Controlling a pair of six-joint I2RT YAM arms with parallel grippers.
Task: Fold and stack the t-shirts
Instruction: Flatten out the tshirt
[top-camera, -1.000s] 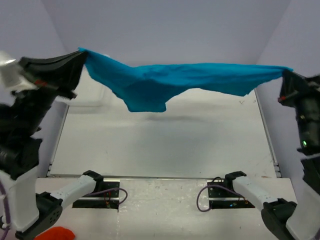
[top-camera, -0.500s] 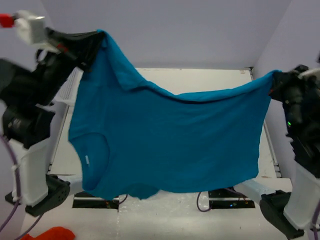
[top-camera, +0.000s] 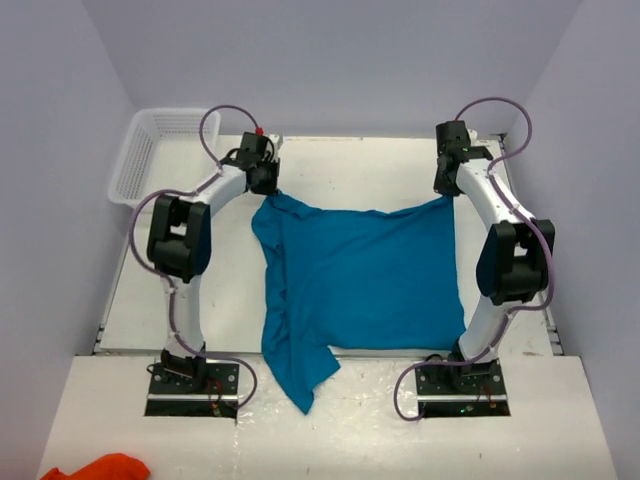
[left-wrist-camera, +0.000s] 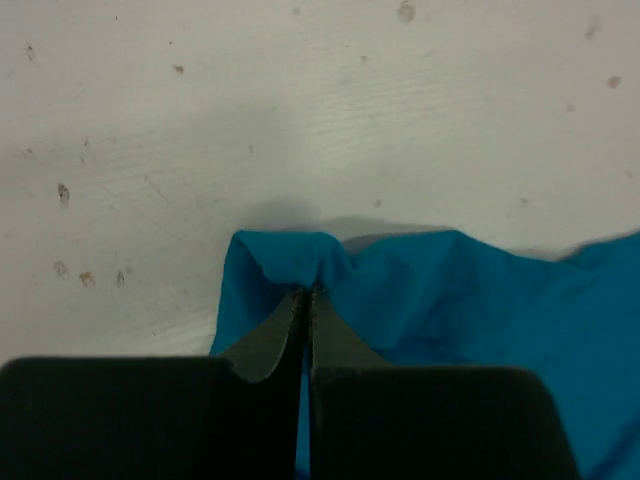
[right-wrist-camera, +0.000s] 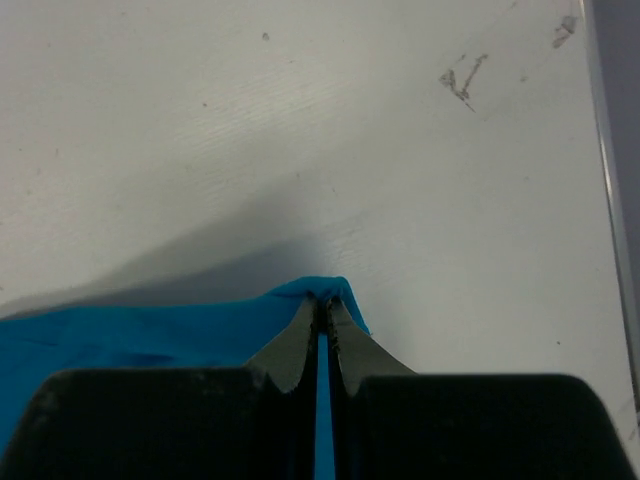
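The t-shirt (top-camera: 360, 290), plain teal-blue, lies spread on the white table (top-camera: 200, 290), between the two arms. Only the overhead view shows its whole shape. The far edge runs from one gripper to the other and sags slightly in the middle. The right part lies fairly flat, while the left side is bunched into long folds. A tongue of fabric reaches past the table's near edge onto the ledge (top-camera: 340, 430) where the arm bases are bolted.

That view also shows the left arm (top-camera: 180, 240) and the right arm (top-camera: 510, 260) stretched toward the far half of the table. A white mesh basket (top-camera: 150, 150) sits at the far left corner, apart from the shirt.

The left gripper (top-camera: 268, 187) is at the shirt's far left corner and the right gripper (top-camera: 447, 192) is at its far right corner. From overhead the jaws cannot be made out.

The wrist views settle it. In the left one the jaws are pressed together on a puckered pinch of blue fabric, low over the scuffed tabletop. In the right one they are clamped on the shirt's thin edge, with a sliver of blue showing between them.

A scrap of orange cloth (top-camera: 100, 467) shows at the overhead view's bottom left.
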